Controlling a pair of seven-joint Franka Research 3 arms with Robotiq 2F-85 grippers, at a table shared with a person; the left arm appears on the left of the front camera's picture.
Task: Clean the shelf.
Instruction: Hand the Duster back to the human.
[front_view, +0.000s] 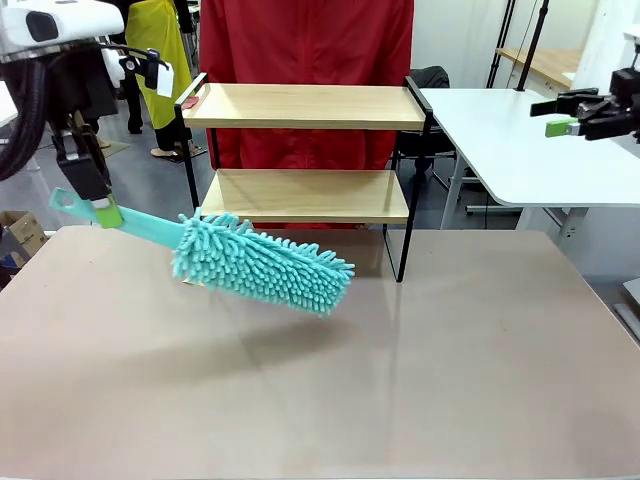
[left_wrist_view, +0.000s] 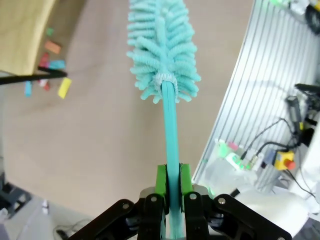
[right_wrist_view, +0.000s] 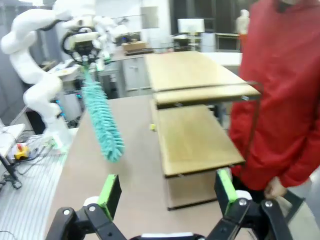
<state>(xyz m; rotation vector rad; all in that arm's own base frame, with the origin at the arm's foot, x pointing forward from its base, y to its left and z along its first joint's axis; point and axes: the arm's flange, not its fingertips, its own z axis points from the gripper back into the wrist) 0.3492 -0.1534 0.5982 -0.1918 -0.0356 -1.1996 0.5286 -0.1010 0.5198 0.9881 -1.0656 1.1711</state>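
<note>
The left gripper (front_view: 100, 212) squeezes the thin handle of the fluffy blue duster (front_view: 262, 263), which hangs above the counter (front_view: 400, 380) just in front of the shelf (front_view: 305, 150). The long duster could bump the shelf's black frame and twist in the grip. The right gripper (front_view: 560, 115) moves wide open and holds nothing; small colored bits under the shelf are too blurry to name.

Even overhead light, soft glare on the table (front_view: 420, 380); faint duster (front_view: 262, 264) shadow; wrist views blurred, edges warped.
</note>
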